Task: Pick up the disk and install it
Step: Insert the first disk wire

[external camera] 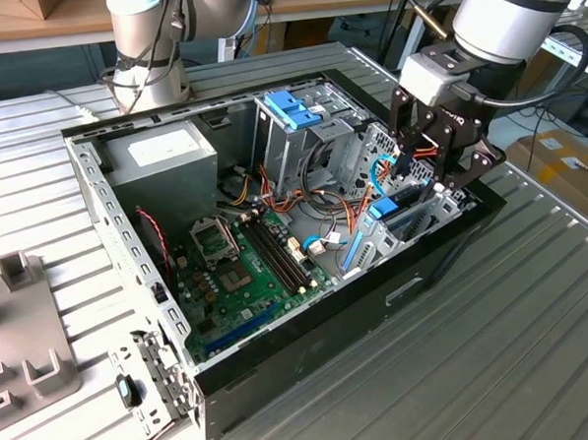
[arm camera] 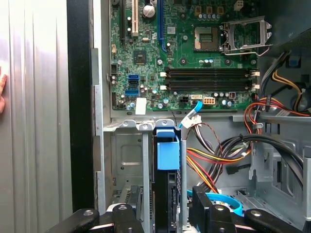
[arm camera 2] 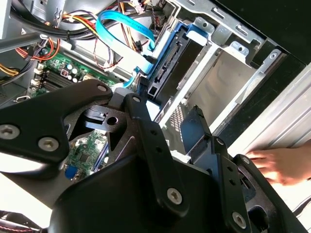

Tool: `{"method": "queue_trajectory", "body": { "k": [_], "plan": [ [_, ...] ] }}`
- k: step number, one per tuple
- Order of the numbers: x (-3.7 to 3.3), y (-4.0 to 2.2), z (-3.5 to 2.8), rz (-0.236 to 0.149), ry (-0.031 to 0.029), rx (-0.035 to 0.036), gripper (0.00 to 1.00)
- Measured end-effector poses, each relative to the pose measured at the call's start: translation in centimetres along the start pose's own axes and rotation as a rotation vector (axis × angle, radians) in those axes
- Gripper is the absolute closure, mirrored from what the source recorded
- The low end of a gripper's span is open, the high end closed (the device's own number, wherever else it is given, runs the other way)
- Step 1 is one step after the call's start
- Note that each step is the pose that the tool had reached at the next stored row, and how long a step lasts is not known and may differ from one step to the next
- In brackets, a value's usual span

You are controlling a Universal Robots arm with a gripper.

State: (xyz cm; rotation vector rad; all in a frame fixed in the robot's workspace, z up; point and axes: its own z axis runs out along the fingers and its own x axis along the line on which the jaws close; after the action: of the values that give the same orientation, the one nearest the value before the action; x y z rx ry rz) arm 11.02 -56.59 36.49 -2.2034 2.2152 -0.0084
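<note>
Nearest, the gripper (arm camera: 166, 216) has its fingers spread, straddling the disk (arm camera: 168, 158) without clamping it. The disk, dark-bodied with a light-blue carrier, stands on edge in the metal drive bay (arm camera: 125, 155); it looks slotted in, though full seating is unclear. Beyond lies the green motherboard (arm camera: 194, 58).

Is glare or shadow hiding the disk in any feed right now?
Exterior view: even light, no glare; the disk sits low beneath the tool. Second wrist view: the table burns out white and the dark tool covers much of the foreground, but the disk's blue rail stands out. First wrist view: evenly lit, disk plain to see, soft reflected streaks on the table.
</note>
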Motion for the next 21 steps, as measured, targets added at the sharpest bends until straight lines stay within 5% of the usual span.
{"method": "queue_trajectory", "body": {
  "k": [21],
  "plan": [
    [-0.12,-0.01,-0.52,0.0,0.0002,0.0,0.45]
  ]
}}
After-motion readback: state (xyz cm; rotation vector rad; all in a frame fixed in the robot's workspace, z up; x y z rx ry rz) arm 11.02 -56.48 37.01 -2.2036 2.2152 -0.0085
